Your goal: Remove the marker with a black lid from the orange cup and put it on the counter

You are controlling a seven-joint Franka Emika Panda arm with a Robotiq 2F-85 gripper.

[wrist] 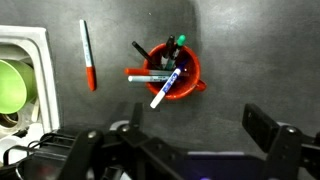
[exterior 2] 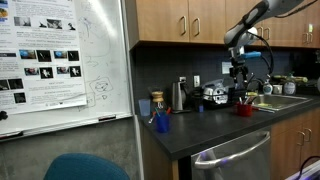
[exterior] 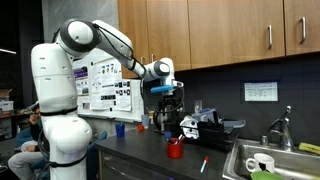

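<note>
Pincer (wrist: 178,142) released wide, above orange cup (wrist: 192,70) w/ black-lid marker (wrist: 141,50) inside

Wooden cabinets (exterior: 220,30) run along the top in both exterior views. On my screen a whiteboard (exterior 2: 95,70) carries printed posters (exterior 2: 40,50), and a small blue cup (exterior 2: 162,122) stands near its end. A faucet (exterior: 283,125) rises at the far right, with a white mug (exterior: 260,163) just below it. In my wrist view a loose marker with a red end (wrist: 88,55) lies flat by itself. At the left edge I see something round and green (wrist: 10,85), possibly a bowl.
</note>
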